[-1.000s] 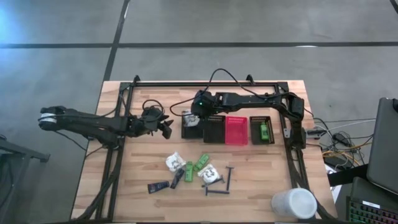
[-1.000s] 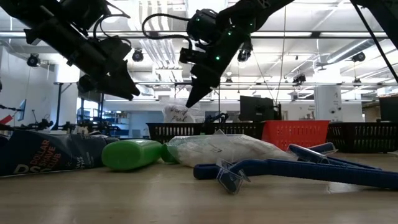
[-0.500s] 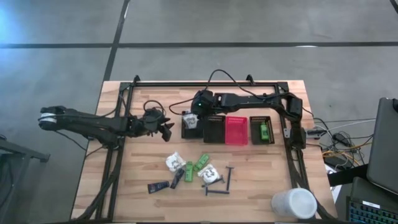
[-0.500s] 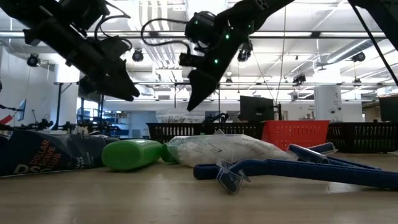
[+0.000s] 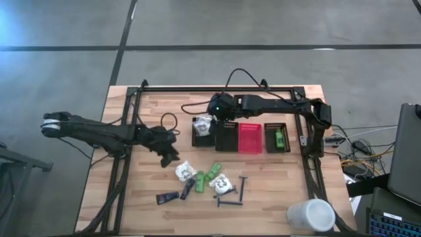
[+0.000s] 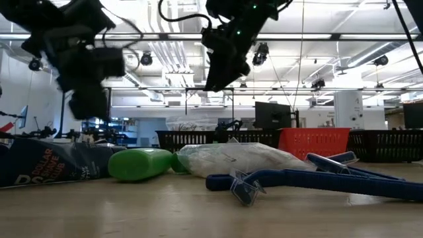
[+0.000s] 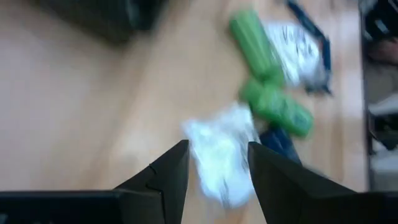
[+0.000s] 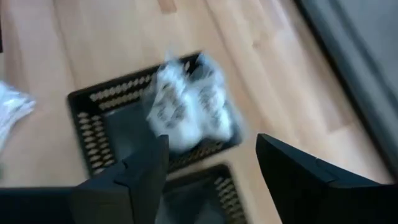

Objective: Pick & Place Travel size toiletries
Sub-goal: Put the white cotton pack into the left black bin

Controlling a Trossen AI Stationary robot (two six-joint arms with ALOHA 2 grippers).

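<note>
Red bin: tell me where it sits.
In the high view, the red bin sits third in the row of four bins, between two black bins, right of centre.

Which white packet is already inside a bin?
The white packet in the leftmost black bin, under the right claw. The other two lie on the table among the green bottles.

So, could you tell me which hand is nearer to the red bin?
The right one. The right hand hovers over the row of bins, above the far-left black bin, two bins away from the red bin. The left hand is further off, by the pile of toiletries.
</note>
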